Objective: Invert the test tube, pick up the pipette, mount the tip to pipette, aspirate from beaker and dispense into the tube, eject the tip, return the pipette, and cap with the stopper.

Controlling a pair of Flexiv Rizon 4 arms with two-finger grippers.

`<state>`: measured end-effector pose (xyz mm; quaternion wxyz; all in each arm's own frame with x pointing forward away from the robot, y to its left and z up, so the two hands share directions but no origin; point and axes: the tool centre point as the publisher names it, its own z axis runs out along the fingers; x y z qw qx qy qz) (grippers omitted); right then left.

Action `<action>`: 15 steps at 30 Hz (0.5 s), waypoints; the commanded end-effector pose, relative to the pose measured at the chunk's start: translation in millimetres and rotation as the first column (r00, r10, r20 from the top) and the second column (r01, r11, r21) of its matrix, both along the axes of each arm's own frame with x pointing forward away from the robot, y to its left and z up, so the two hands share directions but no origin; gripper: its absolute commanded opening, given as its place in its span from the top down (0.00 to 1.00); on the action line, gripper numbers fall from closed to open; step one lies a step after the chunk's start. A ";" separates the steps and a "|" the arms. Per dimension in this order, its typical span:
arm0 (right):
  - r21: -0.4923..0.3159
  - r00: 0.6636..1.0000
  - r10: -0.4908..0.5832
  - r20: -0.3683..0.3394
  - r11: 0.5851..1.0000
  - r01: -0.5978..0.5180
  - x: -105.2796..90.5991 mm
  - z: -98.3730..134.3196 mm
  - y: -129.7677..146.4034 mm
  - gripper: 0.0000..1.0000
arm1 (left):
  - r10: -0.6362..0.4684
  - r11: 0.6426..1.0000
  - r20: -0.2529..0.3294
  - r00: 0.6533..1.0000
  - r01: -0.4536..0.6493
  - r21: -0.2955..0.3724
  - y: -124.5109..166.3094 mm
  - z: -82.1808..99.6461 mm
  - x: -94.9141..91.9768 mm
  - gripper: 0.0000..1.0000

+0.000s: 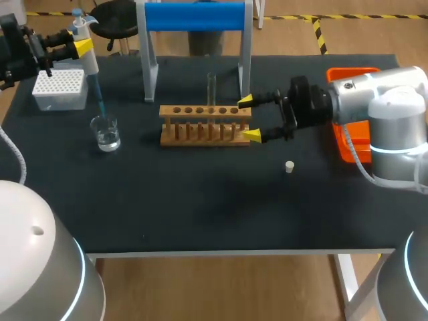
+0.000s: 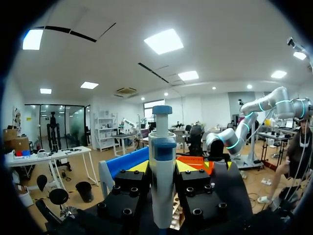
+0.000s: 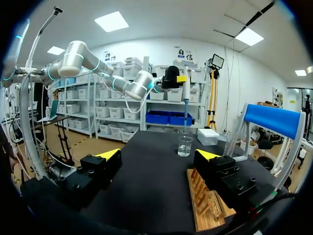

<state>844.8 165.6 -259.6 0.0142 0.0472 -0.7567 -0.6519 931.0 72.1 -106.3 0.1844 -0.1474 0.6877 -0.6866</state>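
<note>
At the far left my left gripper [image 1: 75, 45] is shut on the white and blue pipette [image 1: 87, 57], held upright. Its blue tip dips into the glass beaker [image 1: 105, 132], which holds clear liquid. The left wrist view has the pipette [image 2: 162, 166] clamped between that gripper's [image 2: 162, 171] fingers. A glass test tube [image 1: 211, 90] stands upright in the wooden rack [image 1: 206, 125]. My right gripper [image 1: 249, 118] is open, its yellow tips on either side of the rack's right end. A small white stopper [image 1: 289, 166] lies on the mat in front of it. From the right wrist, the beaker [image 3: 185, 145] and pipette [image 3: 186, 88] lie ahead of the open gripper [image 3: 159, 155], the rack [image 3: 208, 205] by one finger.
A white tip box [image 1: 60, 89] sits at the back left, behind the beaker. A blue-topped frame [image 1: 194, 17] stands behind the rack. An orange tray [image 1: 348, 114] lies at the right edge, partly under my right arm. The table's front half is bare black mat [image 1: 200, 207].
</note>
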 end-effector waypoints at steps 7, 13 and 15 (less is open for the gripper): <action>-0.002 1.000 0.002 0.000 1.000 -0.002 0.0 0.5 -0.8 0.00 | 0.000 1.000 0.001 1.000 0.000 0.000 0.3 0.1 -0.5 1.00; -0.020 1.000 -0.011 0.013 1.000 0.012 -1.8 -0.1 2.7 0.00 | 0.000 1.000 0.001 1.000 0.000 0.000 0.3 0.1 -0.5 1.00; -0.034 0.999 -0.033 0.022 0.999 0.033 -6.2 1.6 11.8 0.00 | 0.000 1.000 0.001 1.000 0.000 0.000 0.3 0.1 -0.5 1.00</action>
